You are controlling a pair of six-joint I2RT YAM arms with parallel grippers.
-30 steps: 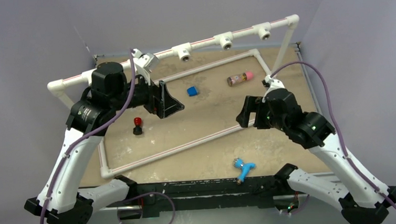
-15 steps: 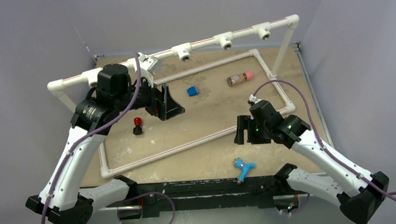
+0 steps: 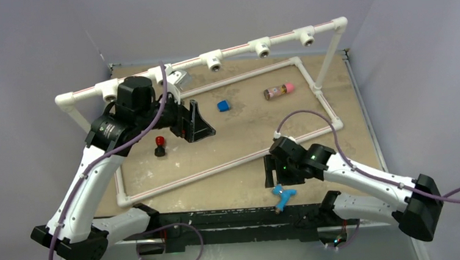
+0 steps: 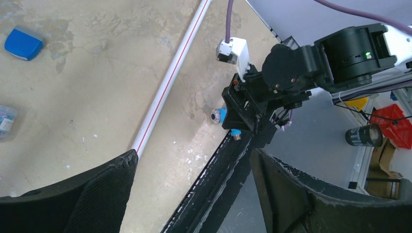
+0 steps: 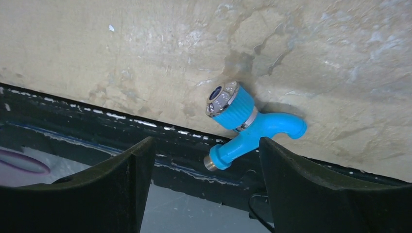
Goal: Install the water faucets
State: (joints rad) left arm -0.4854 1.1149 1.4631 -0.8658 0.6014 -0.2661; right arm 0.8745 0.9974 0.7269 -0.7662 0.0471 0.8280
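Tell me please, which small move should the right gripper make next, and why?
Probably lower the right gripper straight onto the blue faucet and close. In the wrist view the faucet shows between its open jaws, lying untouched at the near edge of the table.

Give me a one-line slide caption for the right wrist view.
Right gripper, jaws open, poised over the light-blue faucet lying at the near edge of the table.
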